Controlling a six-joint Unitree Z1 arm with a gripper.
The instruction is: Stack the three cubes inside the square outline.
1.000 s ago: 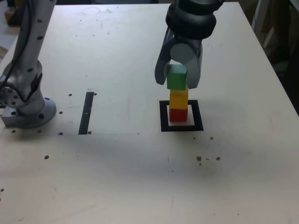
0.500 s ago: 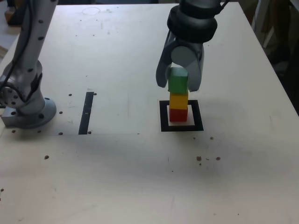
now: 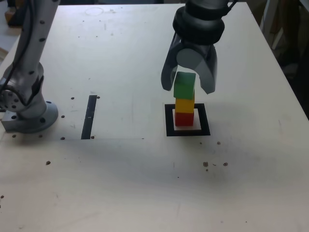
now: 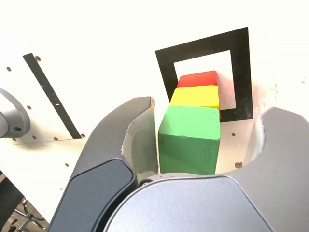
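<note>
Stack — three cubes, one column, inside the square outline (image 3: pixel 171 131). Order from the bottom: red cube (image 3: pixel 184 119), yellow cube (image 3: pixel 184 105), green cube (image 3: pixel 184 85). Red cube stands on the pale centre of the frame, black border around its base. Yellow cube directly above it; green cube uppermost, its faces slightly out of line with the yellow cube's in the exterior view.

Gripper (image 3: pixel 188 89) — jaws parted, wider than the green cube, one finger on either side of it. No grip seen. Clear gap to the finger on the exterior view's right; the other finger lies very close to the cube, and whether it touches cannot be told. Wrist view agrees: green cube between the fingers, pale tabletop visible on one side of it.

Surroundings: white table (image 3: pixel 111 183) with small dark spots. Narrow black strip (image 3: pixel 89 117) lies well apart from the stack, toward the exterior view's left; beyond it, the round grey arm base (image 3: pixel 36 123).
</note>
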